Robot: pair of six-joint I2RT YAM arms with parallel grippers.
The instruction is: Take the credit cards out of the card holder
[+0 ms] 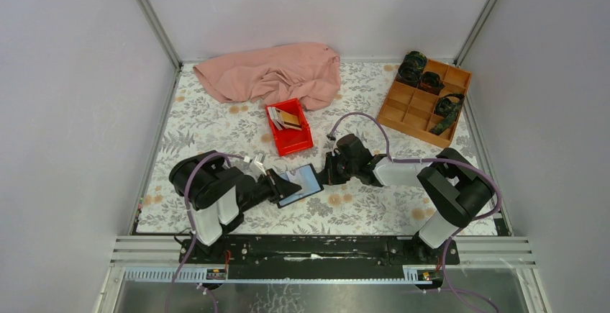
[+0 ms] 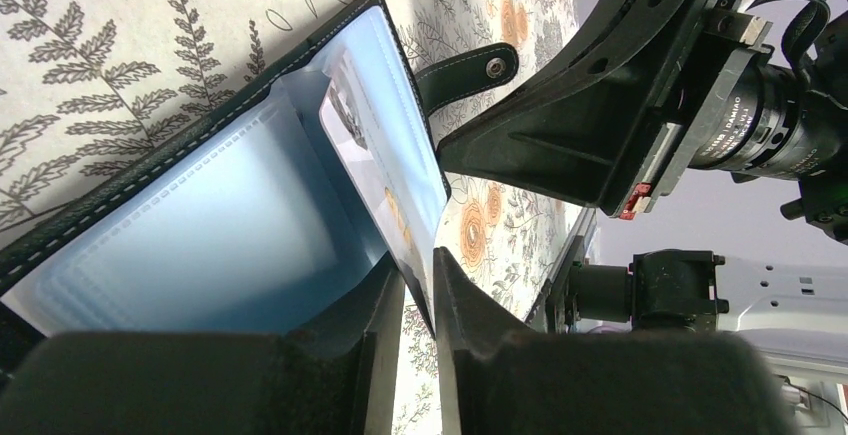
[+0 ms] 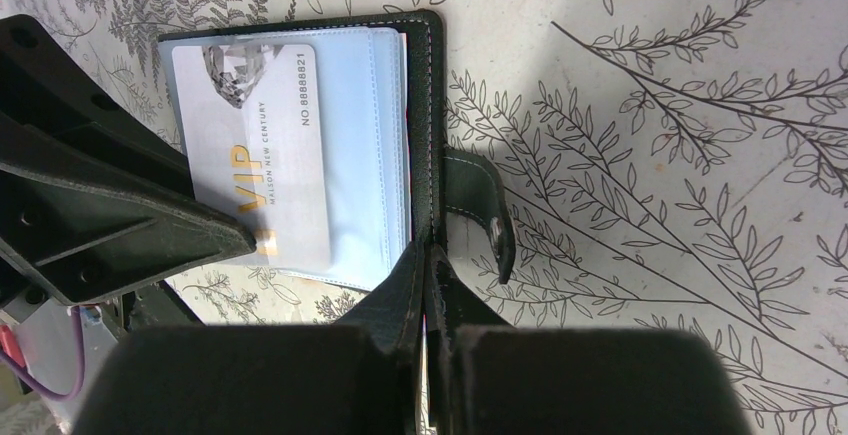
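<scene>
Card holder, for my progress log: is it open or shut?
Open: the card holder shows its blue sleeves, a white card partly out.

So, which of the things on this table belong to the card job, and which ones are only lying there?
For the job: card holder, pinched by the right gripper; white VIP card, held by the left gripper; cards in the red tray.
Lying about: pink cloth; wooden box with dark rolled items.

card holder (image 1: 300, 184) before tray (image 1: 298, 141) (cards (image 1: 285, 118) inside), box (image 1: 403, 108) far right
</scene>
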